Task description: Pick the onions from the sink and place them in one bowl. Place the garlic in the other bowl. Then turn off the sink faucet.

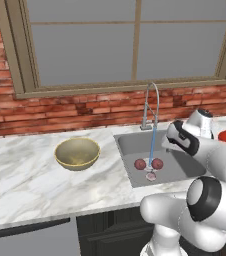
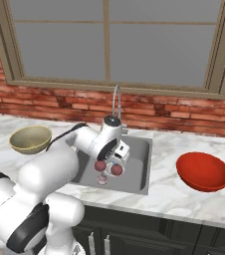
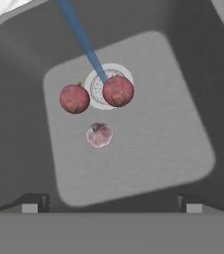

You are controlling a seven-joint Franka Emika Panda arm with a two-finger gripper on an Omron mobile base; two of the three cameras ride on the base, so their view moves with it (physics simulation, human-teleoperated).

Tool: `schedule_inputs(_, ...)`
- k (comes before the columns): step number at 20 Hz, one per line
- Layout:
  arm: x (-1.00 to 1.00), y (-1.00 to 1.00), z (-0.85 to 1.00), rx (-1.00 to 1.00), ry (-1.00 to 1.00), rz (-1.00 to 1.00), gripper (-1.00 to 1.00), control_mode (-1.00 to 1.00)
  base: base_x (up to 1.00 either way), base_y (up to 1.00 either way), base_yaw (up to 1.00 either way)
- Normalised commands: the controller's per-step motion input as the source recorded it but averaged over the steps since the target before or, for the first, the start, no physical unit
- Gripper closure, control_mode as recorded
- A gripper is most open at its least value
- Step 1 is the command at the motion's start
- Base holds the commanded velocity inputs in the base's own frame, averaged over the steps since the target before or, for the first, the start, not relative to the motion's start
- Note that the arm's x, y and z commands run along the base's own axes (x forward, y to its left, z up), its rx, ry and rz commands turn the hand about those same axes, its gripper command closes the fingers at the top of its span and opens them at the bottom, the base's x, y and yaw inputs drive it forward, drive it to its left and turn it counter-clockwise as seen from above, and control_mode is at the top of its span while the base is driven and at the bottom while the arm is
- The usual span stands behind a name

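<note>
Below the open claw [image 3: 111, 206] (empty), two onions [image 3: 75, 98] and garlic [image 3: 99, 135] lie in the sink [image 3: 183, 149].

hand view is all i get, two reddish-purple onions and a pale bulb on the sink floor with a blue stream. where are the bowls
Observer: The deep yellowish-tan bowl sits on the marble counter left of the grey metal sink.
Operator: and the other bowl
Observer: The shallow bright red bowl sits on the counter right of the sink; both bowls have nothing in them.
Operator: where does the water come from
Observer: From the slim silver gooseneck faucet at the sink's back edge, below the window.
Operator: how high is the end effector
Observer: The open end effector hangs above the onions, holding nothing.
</note>
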Motion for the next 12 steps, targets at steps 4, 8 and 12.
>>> schedule_inputs(4, 0.23, 0.00, -0.27, 0.02, 0.00, 0.00, -1.00, -1.00, 0.00, 0.00, 0.00)
schedule_inputs(8, 0.19, 0.00, -0.26, 0.00, 0.00, -0.01, -1.00, -1.00, 0.00, 0.00, 0.00)
schedule_inputs(12, 0.26, 0.00, -0.21, 0.01, 0.00, -0.03, -1.00, -1.00, 0.00, 0.00, 0.00)
